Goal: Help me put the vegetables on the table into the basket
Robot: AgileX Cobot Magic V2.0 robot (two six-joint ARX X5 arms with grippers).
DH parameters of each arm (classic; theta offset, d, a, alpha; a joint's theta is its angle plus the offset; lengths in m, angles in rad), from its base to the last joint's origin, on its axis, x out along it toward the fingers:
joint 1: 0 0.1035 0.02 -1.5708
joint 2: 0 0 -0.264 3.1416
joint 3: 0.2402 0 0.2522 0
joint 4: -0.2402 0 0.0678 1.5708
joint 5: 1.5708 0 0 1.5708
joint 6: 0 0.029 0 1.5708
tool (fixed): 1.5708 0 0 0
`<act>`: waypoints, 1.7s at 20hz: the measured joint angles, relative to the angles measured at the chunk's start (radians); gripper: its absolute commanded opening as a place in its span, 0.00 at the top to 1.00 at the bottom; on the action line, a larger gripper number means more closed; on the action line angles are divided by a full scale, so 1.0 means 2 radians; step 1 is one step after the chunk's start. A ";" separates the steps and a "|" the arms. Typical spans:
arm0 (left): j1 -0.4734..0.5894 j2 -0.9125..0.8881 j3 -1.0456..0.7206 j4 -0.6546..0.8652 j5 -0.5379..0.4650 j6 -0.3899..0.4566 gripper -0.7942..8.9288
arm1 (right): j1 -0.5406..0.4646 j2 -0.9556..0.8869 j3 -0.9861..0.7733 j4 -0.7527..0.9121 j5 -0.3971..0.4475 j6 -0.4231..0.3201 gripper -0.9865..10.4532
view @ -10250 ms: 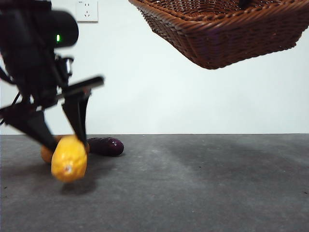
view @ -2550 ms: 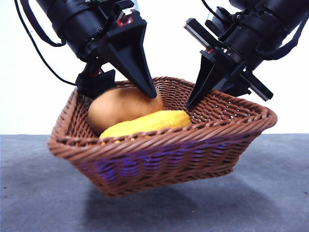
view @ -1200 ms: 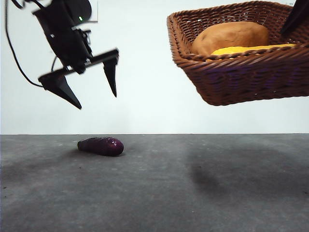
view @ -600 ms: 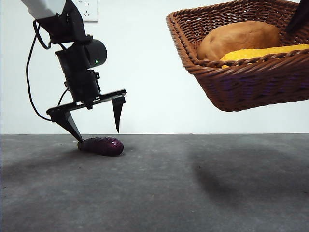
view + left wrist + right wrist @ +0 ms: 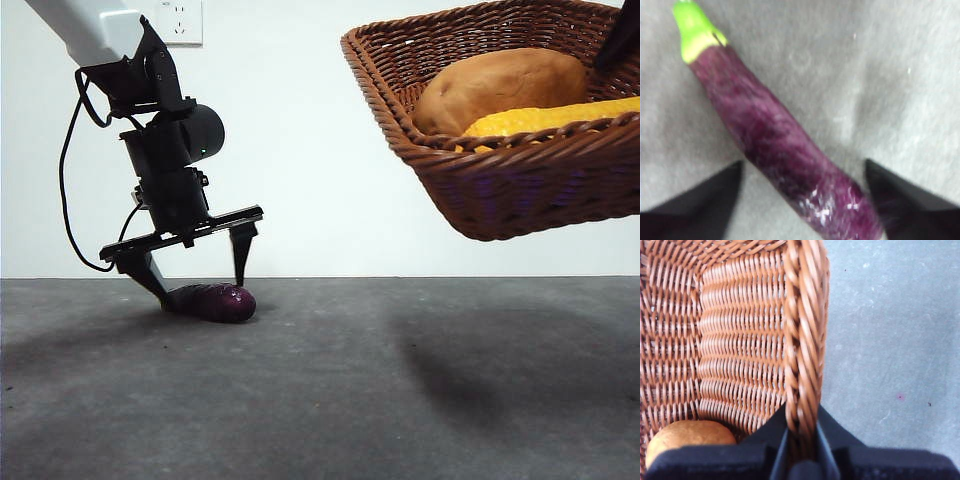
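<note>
A glossy purple eggplant (image 5: 211, 302) with a green stem lies on the dark grey table (image 5: 400, 400) at the left. My left gripper (image 5: 197, 286) is down over it, open, one jaw on each side; the left wrist view shows the eggplant (image 5: 785, 150) running between the jaws. The wicker basket (image 5: 520, 190) hangs tilted in the air at the upper right, with the brown potato (image 5: 500, 88) and yellow corn (image 5: 555, 118) inside. My right gripper (image 5: 801, 440) is shut on the basket (image 5: 802, 340) rim; the potato (image 5: 687, 440) shows beside it.
A white wall with a socket (image 5: 180, 20) stands behind the table. The basket's shadow falls on the table at the right.
The left gripper has dropped from above the eggplant down to straddle it. The basket has shifted slightly right and down, still held up.
</note>
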 measured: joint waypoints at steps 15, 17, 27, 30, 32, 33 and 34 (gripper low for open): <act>0.010 -0.006 0.003 -0.002 0.034 0.095 0.93 | 0.000 0.010 0.000 0.000 0.000 -0.003 0.92; 0.018 -0.042 0.001 -0.002 0.038 0.134 0.93 | 0.000 0.031 0.000 -0.002 0.001 0.000 0.92; 0.036 -0.277 -0.043 0.002 0.161 0.247 0.93 | 0.007 0.145 -0.003 0.053 0.006 0.061 0.92; 0.015 -0.363 -0.175 0.067 0.206 0.242 0.93 | 0.031 0.158 -0.003 0.081 0.005 0.086 0.92; -0.002 -0.410 -0.277 0.124 0.238 0.212 0.93 | 0.057 0.177 -0.004 0.104 0.007 0.104 0.92; -0.013 -0.430 -0.317 0.151 0.250 0.190 0.93 | 0.072 0.189 -0.006 0.122 0.010 0.114 0.92; -0.027 -0.447 -0.344 0.171 0.252 0.170 0.93 | 0.089 0.202 -0.007 0.134 0.017 0.124 0.92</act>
